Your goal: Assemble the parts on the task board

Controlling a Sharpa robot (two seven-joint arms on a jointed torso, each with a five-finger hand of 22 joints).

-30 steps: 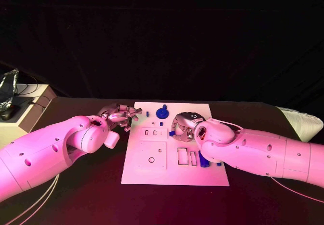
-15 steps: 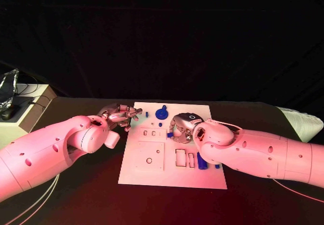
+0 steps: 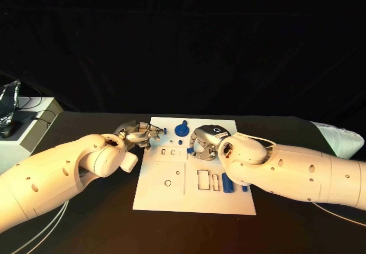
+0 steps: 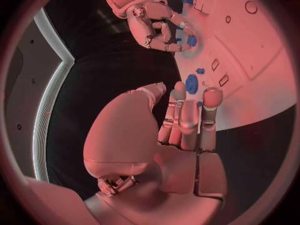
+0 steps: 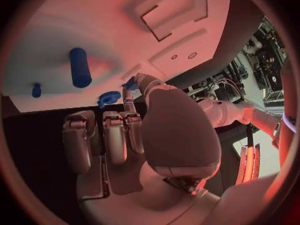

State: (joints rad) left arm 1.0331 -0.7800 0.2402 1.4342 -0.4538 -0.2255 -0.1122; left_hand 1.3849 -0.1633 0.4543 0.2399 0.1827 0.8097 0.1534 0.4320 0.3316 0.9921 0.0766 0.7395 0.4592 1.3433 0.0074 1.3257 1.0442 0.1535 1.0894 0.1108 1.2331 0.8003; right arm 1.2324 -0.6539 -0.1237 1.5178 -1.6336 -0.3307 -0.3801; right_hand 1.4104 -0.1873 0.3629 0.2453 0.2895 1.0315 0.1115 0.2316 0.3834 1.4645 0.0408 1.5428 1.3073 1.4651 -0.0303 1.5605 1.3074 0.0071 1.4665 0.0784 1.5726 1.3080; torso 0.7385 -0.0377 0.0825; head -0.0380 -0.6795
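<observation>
From the head view, the white task board (image 3: 200, 180) lies flat in the middle of the black table (image 3: 76, 227), its long side running away from the robot. The left hand (image 3: 139, 133) sits just off the board's left edge, near the far left corner. Its fingers are bent in, and I cannot tell if anything is in them. The right hand (image 3: 202, 144) is over the far half of the board, fingers curled down. A blue gear (image 3: 182, 128) lies near the far edge of the board. A long blue peg (image 3: 228, 186) lies flat near the right edge, its long side running the same way as the board's long side. A small blue pin (image 3: 245, 188) lies just beside the peg, closer to the right edge.

From the left wrist view, the left hand (image 4: 181, 120) has its fingers partly bent and close together, with nothing in them. They reach toward the board's edge. The gear (image 4: 191, 84) lies flat on the board just past the fingertips. The right hand (image 4: 156, 25) is farther along, its fingers curled around a small blue part (image 4: 191, 40) above the board.

From the right wrist view, the right hand (image 5: 125, 135) has its fingers side by side, and one tip touches the small blue part (image 5: 130, 83). The gear (image 5: 109, 98) is close by. The peg (image 5: 80, 67) lies flat on the board, and the pin (image 5: 36, 90) lies apart from it.
</observation>
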